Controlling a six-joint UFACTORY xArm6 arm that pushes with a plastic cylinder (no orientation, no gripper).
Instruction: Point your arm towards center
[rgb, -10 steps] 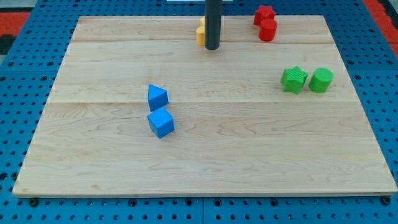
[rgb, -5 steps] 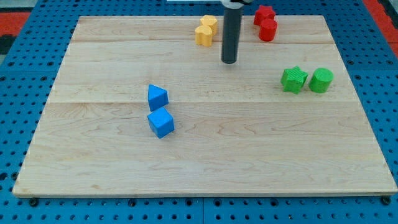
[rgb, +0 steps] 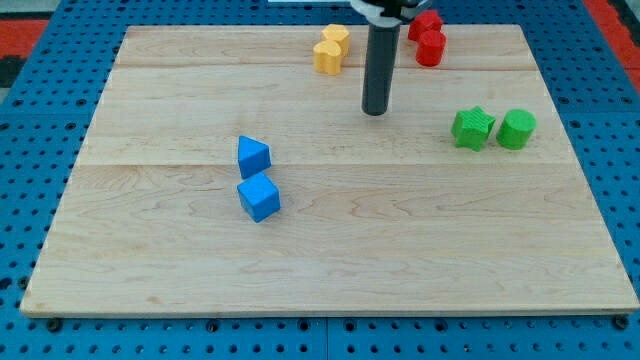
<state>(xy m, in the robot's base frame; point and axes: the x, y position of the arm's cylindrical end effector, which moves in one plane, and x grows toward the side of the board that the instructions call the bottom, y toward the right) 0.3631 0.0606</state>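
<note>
Pale, smooth wooden board (rgb: 330, 250); matt dark rod (rgb: 378, 70)

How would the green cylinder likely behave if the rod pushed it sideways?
The green cylinder stands on its flat end, so it would probably slide rather than roll. It looks squat, so tipping seems unlikely. The green star block sits just to its left and might get shoved along. My tip is not near it.

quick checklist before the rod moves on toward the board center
1. Tip location: my tip rests on the board, above center toward the view's top: ok.
2. Path to center free of blocks: ok.
3. Clear of yellow blocks, to the tip's upper left: ok.
4. Clear of red blocks, to the upper right: ok.
5. Green star and green cylinder off to the right: ok.
6. Blue wedge and blue cube lie left of center, beside the goal: ok.
</note>
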